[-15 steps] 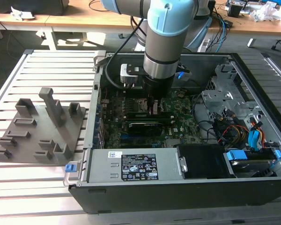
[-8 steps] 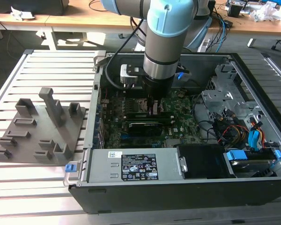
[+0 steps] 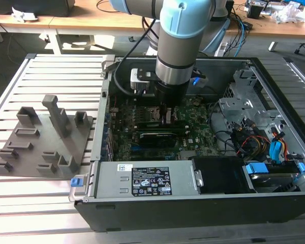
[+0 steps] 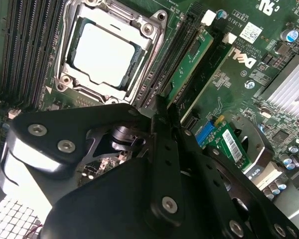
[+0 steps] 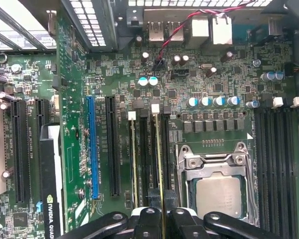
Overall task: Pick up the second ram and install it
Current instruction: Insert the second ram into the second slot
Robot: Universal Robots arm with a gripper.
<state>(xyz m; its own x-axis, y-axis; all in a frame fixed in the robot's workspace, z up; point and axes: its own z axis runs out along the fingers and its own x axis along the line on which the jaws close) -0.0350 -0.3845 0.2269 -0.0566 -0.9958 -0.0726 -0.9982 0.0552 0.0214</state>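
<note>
While over the motherboard [image 3: 193, 122], gripper [image 5: 162, 211] fingers clamped on second ram [image 5: 157, 164], upright in slot beside CPU socket [image 5: 219, 191].

A slatted grey metal workbench [image 3: 51, 71] fills the foreground in the exterior view. Beyond it stands a long wooden desk [image 3: 91, 23] strewn with cables [image 3: 239, 20], over dark floor [image 3: 10, 56].

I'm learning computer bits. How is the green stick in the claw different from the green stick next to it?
The second ram sits between the claw's fingers; the other stick stands free. The second ram is nearer the processor; the other stick is farther from it. Both are thin, stand on edge in long slots, and have a white latch at one end.
</note>
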